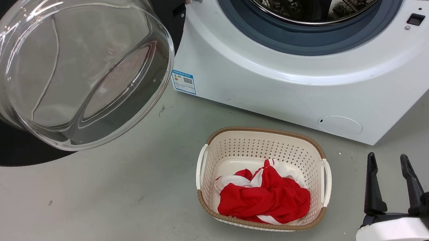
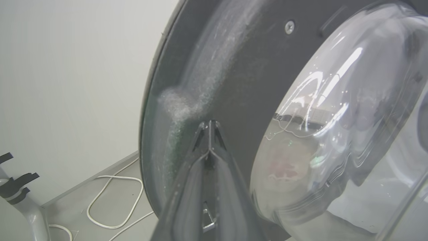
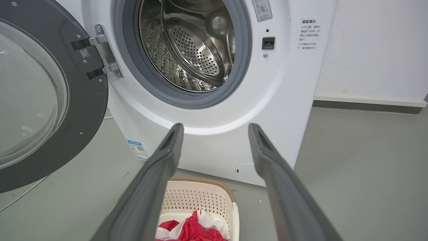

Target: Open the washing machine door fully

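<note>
Machine: the machine [image 1: 279,91] stands on the floor with its steel drum [image 3: 194,43] uncovered.
Door: the door [image 1: 76,58] hangs on hinges [image 3: 102,55] at the machine's left side. It is swung well out to the left, clear of the opening, with its glass bowl facing the robot. It looks nearly fully open, with perhaps a little swing left.
Basket: the basket [image 1: 267,133] sits on the floor just in front of the machine and holds a red and white cloth [image 1: 266,198]. It is probably placed there for loading.
Left fingers: the left fingers [image 2: 210,134] are pressed together and hold nothing. Their tips are at the door's dark inner rim, beside the bowl. Contact looks likely but I cannot confirm it. Closed like this they would serve to push the door, not grip it.
Right fingers: the right fingers [image 1: 372,185] are spread wide and empty, low at the right and well apart from the door. They seem to be kept out of the way.
</note>
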Available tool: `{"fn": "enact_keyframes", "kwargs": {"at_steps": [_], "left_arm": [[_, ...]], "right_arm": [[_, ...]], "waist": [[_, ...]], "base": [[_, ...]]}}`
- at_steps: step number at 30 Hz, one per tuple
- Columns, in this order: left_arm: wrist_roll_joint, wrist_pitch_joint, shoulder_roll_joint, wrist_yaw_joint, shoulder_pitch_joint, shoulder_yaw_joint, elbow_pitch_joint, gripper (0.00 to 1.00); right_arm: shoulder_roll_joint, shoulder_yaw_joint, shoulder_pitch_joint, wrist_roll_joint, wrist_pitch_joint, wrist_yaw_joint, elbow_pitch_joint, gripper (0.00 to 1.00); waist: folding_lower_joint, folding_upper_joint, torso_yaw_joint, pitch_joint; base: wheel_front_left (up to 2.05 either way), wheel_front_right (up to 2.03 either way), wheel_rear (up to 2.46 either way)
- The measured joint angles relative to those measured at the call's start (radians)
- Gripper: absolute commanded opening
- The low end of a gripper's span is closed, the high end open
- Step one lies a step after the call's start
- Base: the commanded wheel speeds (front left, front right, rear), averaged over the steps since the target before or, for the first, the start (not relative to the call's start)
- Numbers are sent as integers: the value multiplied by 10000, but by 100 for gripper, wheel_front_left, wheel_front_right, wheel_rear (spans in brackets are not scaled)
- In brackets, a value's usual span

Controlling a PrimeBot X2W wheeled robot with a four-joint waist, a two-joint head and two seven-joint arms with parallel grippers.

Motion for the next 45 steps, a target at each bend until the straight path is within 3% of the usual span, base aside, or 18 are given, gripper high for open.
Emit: {"fn": "enact_keyframes", "kwargs": {"at_steps": [8, 16, 25, 29, 30, 32, 33, 45], "left_arm": [[610, 0, -196, -385, -240, 416, 426, 0], [1580, 0, -874, -328, 903, 631, -765, 0], [2447, 0, -2096, -305, 2273, -299, -2291, 0], [2527, 0, -2399, -594, 2419, -750, -2337, 0], [2535, 0, -2466, -665, 2415, -857, -2313, 24], [2631, 0, -2690, -721, 2385, -1078, -2276, 62], [2656, 0, -2807, -731, 2344, -1212, -2253, 100], [3262, 0, -3252, -1181, 1040, -2015, -1812, 100]], "right_arm": [[0, 48, -69, -4, -40, 0, 75, 100], [0, 263, 72, 355, -236, 0, 454, 100], [0, 384, 235, 397, -370, 0, 755, 100], [2, 435, 246, 378, -395, 0, 767, 100], [2, 439, 246, 366, -397, 0, 763, 100], [0, 464, 247, 345, -397, 0, 744, 100], [0, 458, 247, 334, -401, 0, 729, 100], [2, 506, 251, -8, -244, 0, 280, 100]], "waist": [[0, 0, -16, -149], [-1, 0, -166, -642], [-1, 0, -394, -1235], [-1, 0, -611, -1361], [-1, 0, -675, -1383], [-1, 0, -822, -1424], [-1, 0, -901, -1441], [-1, 0, -1928, -1515]], "base": [[0, 0, 0], [0, 0, 0], [0, 0, 0], [0, 0, 0], [0, 0, 0], [0, 0, 0], [0, 0, 0], [0, 0, 0]]}}
